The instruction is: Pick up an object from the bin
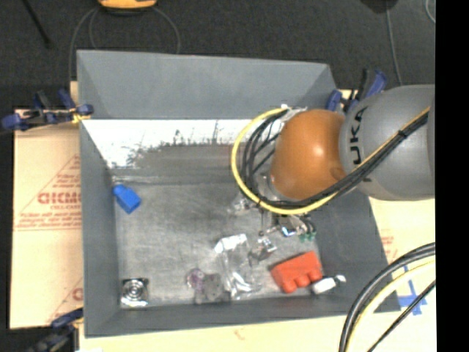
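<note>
In the right half of the grey metal bin point(99, 196), the arm is reaching down from the right, its orange wrist cover point(308, 152) and looped yellow and black cables point(245, 160) hanging above the bin floor. Beneath that cover the pincer point(267, 235) is hovering low over the middle-right of the floor. Its lower end is lying in the cover's shadow and against shiny clutter, so I cannot tell whether it is open or closed, nor whether it is gripping anything.

Just below and to the left of the pincer, a crumpled clear plastic piece point(233, 246) is lying on the floor, the thing nearest to it. More clear wrap point(242, 281) is trailing from there toward the front wall. A purplish translucent lump point(199, 279) is resting just beside that wrap, on its left. To the lower right of the pincer, a red block point(297, 271) is lying near the front wall, and a small white piece point(326, 284) is sitting just beside its right end.

Well apart from all this, a blue block point(126, 198) is lying by the left wall, and a round metal piece point(135, 292) is sitting in the front left corner.
</note>
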You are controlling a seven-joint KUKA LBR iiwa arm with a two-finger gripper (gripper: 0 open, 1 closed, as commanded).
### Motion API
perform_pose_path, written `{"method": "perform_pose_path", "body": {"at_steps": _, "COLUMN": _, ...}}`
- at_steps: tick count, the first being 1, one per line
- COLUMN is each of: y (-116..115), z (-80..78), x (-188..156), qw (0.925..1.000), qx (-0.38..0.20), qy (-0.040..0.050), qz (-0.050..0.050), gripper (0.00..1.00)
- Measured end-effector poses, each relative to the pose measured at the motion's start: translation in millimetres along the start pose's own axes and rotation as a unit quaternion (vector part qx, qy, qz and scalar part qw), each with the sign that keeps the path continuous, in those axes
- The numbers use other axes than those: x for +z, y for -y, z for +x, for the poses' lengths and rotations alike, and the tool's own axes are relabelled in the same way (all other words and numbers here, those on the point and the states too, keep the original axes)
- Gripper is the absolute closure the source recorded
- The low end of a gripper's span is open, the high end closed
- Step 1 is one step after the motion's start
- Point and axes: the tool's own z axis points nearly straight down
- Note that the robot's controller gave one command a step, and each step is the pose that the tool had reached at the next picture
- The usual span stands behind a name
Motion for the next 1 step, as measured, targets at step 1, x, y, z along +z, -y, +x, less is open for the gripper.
{"method": "perform_pose_path", "body": {"at_steps": 1, "y": -1.4, "z": 7.7, "x": 11.2, "qw": 0.9985, "qx": -0.053, "qy": -0.0096, "qz": -0.003, "gripper": 0.00}}
